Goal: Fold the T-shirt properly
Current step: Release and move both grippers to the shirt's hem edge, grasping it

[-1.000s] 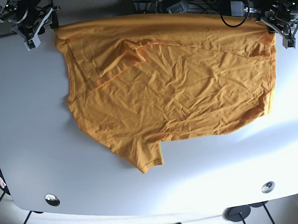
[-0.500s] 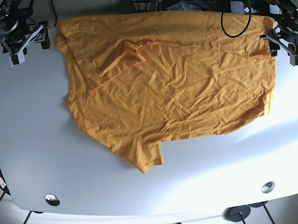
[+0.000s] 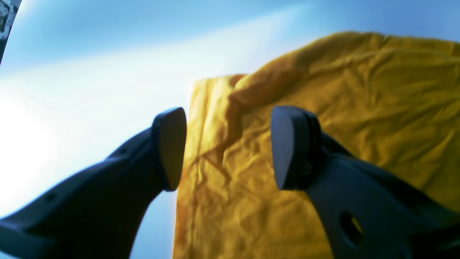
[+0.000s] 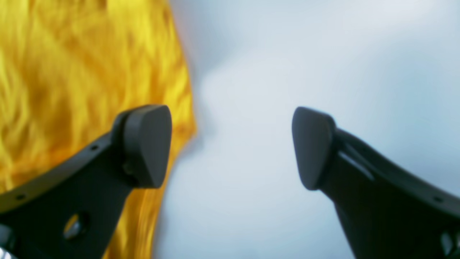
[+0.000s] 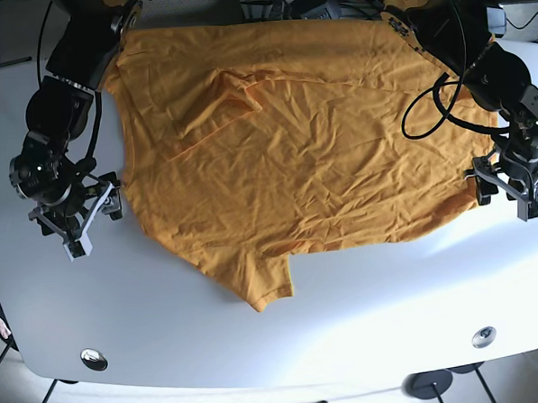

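Note:
An orange T-shirt (image 5: 312, 154) lies spread and wrinkled on the pale table (image 5: 374, 313), one sleeve pointing toward the front edge. My right gripper (image 5: 76, 222) is at the shirt's left edge, open. In the right wrist view the right gripper (image 4: 230, 147) has bare table between its fingers, with the T-shirt (image 4: 72, 72) beside the left finger. My left gripper (image 5: 507, 189) is open at the shirt's right lower corner. In the left wrist view the left gripper (image 3: 230, 147) straddles the edge of the T-shirt (image 3: 359, 108). Neither holds cloth.
Cables and equipment (image 5: 331, 0) crowd the back edge. A black cable loop (image 5: 427, 112) from the left arm hangs over the shirt's right part. Two round metal grommets (image 5: 94, 360) (image 5: 483, 336) sit near the table's front edge.
Both arms swung from the shirt's back corners forward along its sides and now hover beside its left edge and right lower corner. The shirt has not moved.

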`<state>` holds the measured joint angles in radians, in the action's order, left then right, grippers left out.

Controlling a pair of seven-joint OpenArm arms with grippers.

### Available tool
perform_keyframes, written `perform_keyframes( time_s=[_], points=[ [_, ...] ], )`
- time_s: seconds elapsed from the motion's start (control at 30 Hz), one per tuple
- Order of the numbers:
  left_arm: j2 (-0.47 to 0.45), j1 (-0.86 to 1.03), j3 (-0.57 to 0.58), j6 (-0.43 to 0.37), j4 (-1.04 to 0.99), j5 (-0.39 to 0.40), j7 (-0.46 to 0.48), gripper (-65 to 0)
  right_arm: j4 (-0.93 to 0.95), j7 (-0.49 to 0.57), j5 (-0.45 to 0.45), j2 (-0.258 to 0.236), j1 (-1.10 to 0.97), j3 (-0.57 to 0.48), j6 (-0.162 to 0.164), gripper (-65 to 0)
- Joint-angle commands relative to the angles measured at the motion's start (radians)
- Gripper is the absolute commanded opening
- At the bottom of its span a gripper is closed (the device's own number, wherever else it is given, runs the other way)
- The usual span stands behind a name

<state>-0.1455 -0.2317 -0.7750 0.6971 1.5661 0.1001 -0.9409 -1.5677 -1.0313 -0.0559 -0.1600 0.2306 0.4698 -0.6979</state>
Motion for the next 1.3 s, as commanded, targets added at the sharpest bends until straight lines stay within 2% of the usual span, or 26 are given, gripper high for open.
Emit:
perform_keyframes(
  time_s=[0.03, 0.17, 0.37, 0.53, 0.67, 0.73, 0.8, 0.83, 0.87, 0.9, 0.97, 1.0, 1.3],
  points=[
    [-0.012, -0.03, 0.075, 0.001, -0.042, 0.014, 0.086, -30.6, 0.128, 0.113, 0.038, -0.01, 0.112, -0.033, 0.0, -15.5],
    [-0.013, -0.031, 0.164, -0.04, -0.091, 0.014, 0.187, -30.6, 0.366, 0.208, 0.064, -0.01, 0.244, -0.055, 0.0, -15.5],
    [-0.01, -0.031, 0.176, -0.05, -0.092, 0.014, 0.188, -30.6, 0.718, 0.382, 0.066, -0.008, 0.362, -0.056, 0.0, -15.5],
    [-0.045, -0.031, 0.174, -0.052, -0.097, 0.014, 0.188, -30.6, 0.752, 0.401, 0.063, 0.027, 0.347, -0.078, 0.0, -15.5],
    [-0.072, -0.057, 0.171, -0.052, -0.146, 0.014, 0.19, -30.4, 0.754, 0.44, 0.06, 0.033, 0.318, -0.104, 0.0, -16.0],
    [-0.088, -0.071, 0.17, -0.052, -0.189, 0.014, 0.19, -30.3, 0.754, 0.472, 0.058, 0.043, 0.292, -0.104, 0.0, -22.5],
    [-0.118, -0.1, 0.17, -0.055, -0.244, 0.014, 0.19, -30.0, 0.754, 0.484, 0.063, 0.055, 0.289, -0.104, 0.0, -35.7],
    [-0.136, -0.12, 0.17, -0.083, -0.29, 0.014, 0.19, -29.7, 0.754, 0.484, 0.063, 0.055, 0.289, -0.104, 0.0, -46.5],
    [-0.159, -0.137, 0.17, -0.127, -0.347, 0.014, 0.19, -26.4, 0.754, 0.484, 0.064, 0.055, 0.289, -0.104, 0.0, -55.0],
    [-0.17, -0.151, 0.17, -0.167, -0.389, 0.017, 0.19, -22.1, 0.754, 0.484, 0.064, 0.055, 0.29, -0.105, 0.0, -57.7],
    [-0.19, -0.173, 0.17, -0.233, -0.458, 0.02, 0.19, -14.3, 0.754, 0.484, 0.064, 0.055, 0.292, -0.105, 0.0, -57.7],
    [-0.197, -0.177, 0.17, -0.253, -0.487, 0.022, 0.191, -12.5, 0.754, 0.484, 0.064, 0.055, 0.292, -0.105, 0.0, -57.9],
    [-0.25, -0.191, 0.17, -0.253, -0.72, 0.023, 0.27, -11.9, 0.752, 0.484, 0.06, 0.056, 0.289, -0.105, 0.0, -57.9]
  ],
)
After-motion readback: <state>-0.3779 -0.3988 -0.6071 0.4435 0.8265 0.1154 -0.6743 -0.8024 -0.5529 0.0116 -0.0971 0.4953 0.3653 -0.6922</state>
